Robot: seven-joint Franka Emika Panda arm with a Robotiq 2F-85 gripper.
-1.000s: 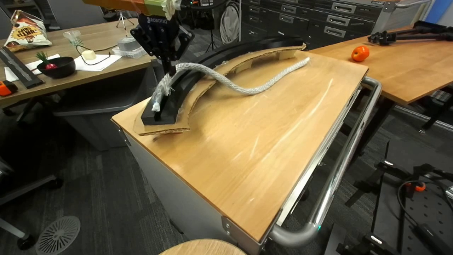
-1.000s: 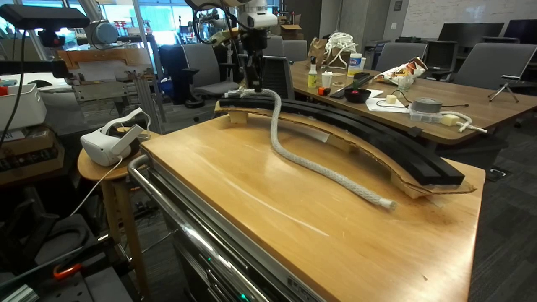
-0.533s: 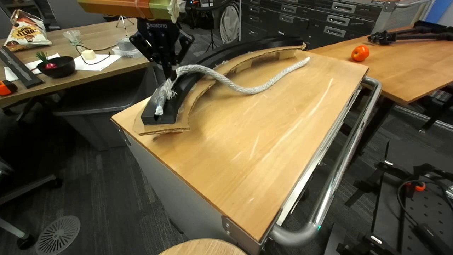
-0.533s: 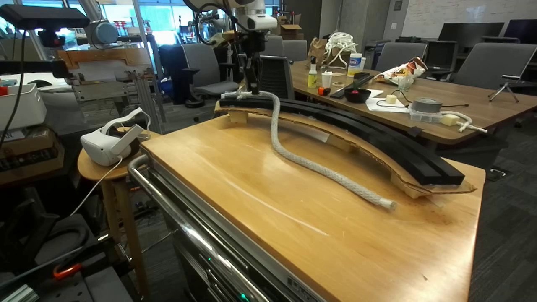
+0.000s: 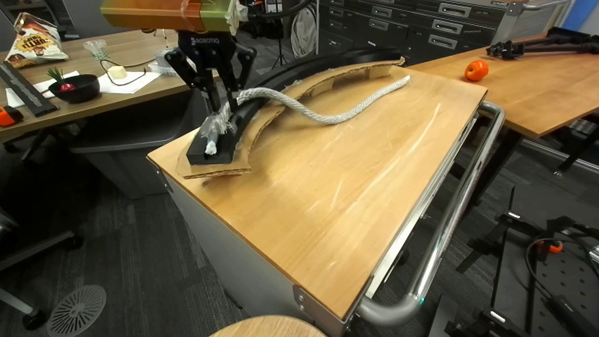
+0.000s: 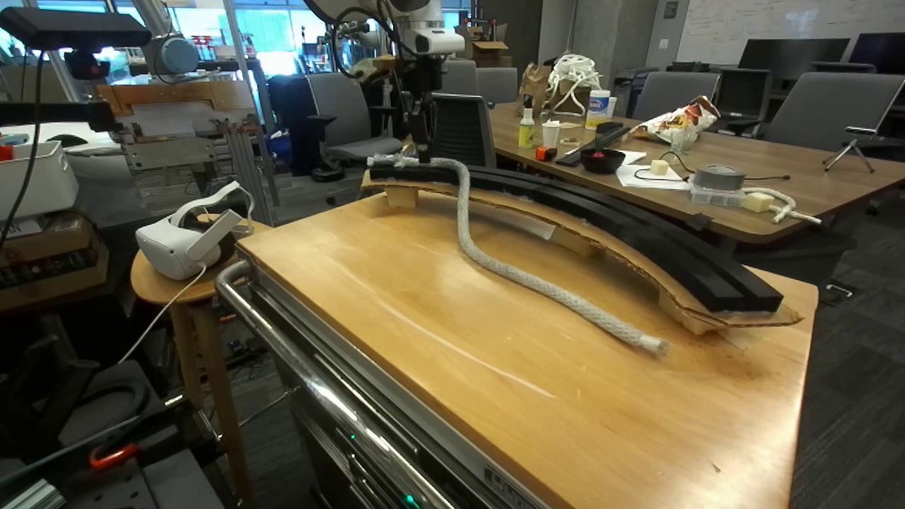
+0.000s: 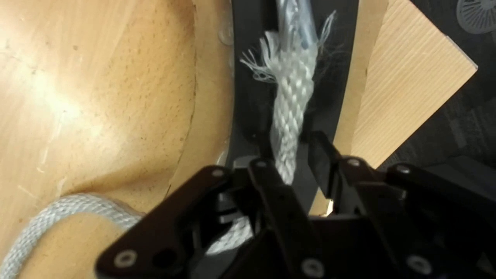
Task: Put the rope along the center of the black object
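The rope (image 5: 327,120), pale grey with a frayed, taped end, shows in all views. Its taped stretch (image 7: 292,77) lies over the middle of the black object (image 7: 252,100) near one end; how deep it sits in the groove I cannot tell. Farther along, the rope (image 6: 537,283) leaves the track, drops over the cardboard edge and curves across the wooden top. The black object (image 6: 636,226) is a grooved arc. My gripper (image 5: 224,111) is low over the track, its fingers apart on either side of the rope. In the wrist view the gripper (image 7: 288,149) partly hides the rope.
A cardboard base (image 5: 259,131) on small blocks carries the arc above the wooden top (image 5: 318,201). A chrome rail (image 5: 449,234) runs along the cart's side. A side table (image 6: 813,184) with a bag, bowl and tape stands behind the arc. A headset (image 6: 177,244) rests on a stool.
My gripper has moved lower and toward the track's end, and its fingers have spread. The taped rope end has shifted down onto the track. The rope's far end has not moved.
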